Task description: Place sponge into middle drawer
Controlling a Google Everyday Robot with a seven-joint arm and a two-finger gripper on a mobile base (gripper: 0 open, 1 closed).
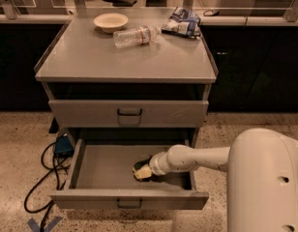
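The middle drawer (pixel 91 166) is pulled out at the bottom of the grey cabinet, with its handle (pixel 128 204) on the front. My gripper (pixel 143 170) reaches into it from the right, low over the drawer floor near the centre-right. It is open at the sponge (pixel 141 173), whose pale yellow foam shows at the tip under a dark layer. I cannot tell whether the sponge touches the drawer floor.
A like grey drawer (pixel 128 113) above is shut. On the cabinet top (pixel 91 57) are a white bowl (pixel 111 21), a lying plastic bottle (pixel 136 36) and a blue-and-white snack bag (pixel 182 21). Black cables (pixel 47 170) and a blue box (pixel 63 145) lie on the floor to the left.
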